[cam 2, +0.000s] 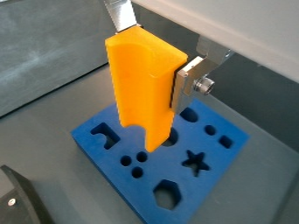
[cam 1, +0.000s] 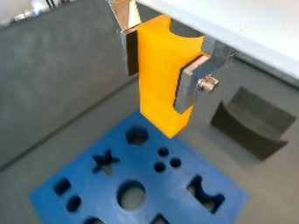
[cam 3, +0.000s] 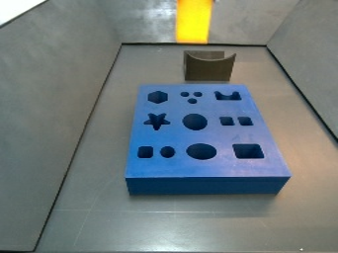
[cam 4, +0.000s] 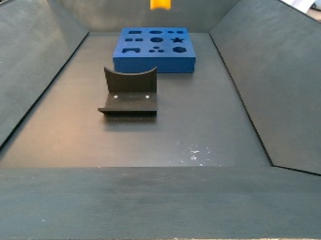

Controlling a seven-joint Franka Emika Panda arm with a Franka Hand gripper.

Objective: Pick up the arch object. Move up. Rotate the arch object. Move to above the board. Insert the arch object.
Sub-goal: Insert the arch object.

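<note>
The arch object (cam 1: 162,101) is a yellow-orange block with a curved notch in its upper end. It hangs upright with my gripper (cam 1: 158,79) shut on it, one silver finger (cam 1: 191,83) on each side. Both wrist views show it above the blue board (cam 1: 87,188), near the board's edge, and not touching it. From the other wrist camera the arch object (cam 2: 142,87) hides part of the board (cam 2: 117,144) beneath my gripper (cam 2: 152,70). In both side views only the arch object (cam 3: 196,20) (cam 4: 160,4) shows at the frame's top edge, beyond the board (cam 3: 199,176) (cam 4: 157,61); the gripper itself is cut off.
A dark grey block with a U-shaped notch (cam 3: 209,65) (cam 4: 128,89) (cam 1: 251,118) stands on the floor beside the board. Grey sloping walls enclose the floor on all sides.
</note>
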